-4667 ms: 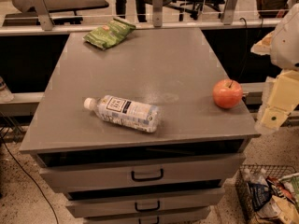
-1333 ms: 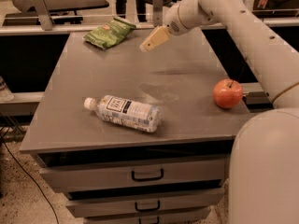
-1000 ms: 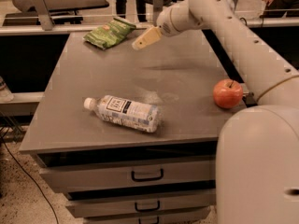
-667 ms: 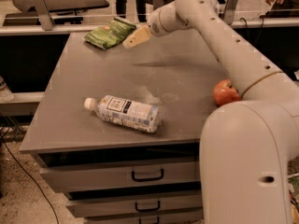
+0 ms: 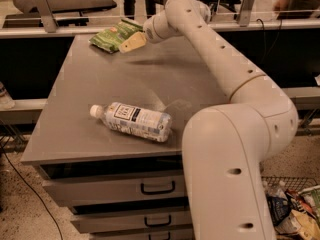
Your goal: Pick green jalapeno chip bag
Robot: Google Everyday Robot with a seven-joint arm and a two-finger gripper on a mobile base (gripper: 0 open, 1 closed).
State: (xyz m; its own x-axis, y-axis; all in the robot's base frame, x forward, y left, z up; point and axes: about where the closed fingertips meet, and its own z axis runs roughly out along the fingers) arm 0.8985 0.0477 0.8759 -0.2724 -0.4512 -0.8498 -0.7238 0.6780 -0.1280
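The green jalapeno chip bag (image 5: 114, 35) lies flat at the far left corner of the grey cabinet top (image 5: 95, 89). My gripper (image 5: 131, 42) reaches across the top and hovers just right of the bag, its pale fingertip almost at the bag's right edge. My white arm (image 5: 235, 79) stretches from the lower right up to the far edge and hides the right side of the top.
A clear water bottle (image 5: 132, 122) with a white label lies on its side near the front of the top. Drawers (image 5: 115, 188) are below. A rail (image 5: 50, 31) runs behind the cabinet. A bin of packets (image 5: 295, 209) stands at the lower right.
My arm has swung from the right side across the top to the far left, bringing the gripper close beside the green bag. The apple is now hidden behind the arm.
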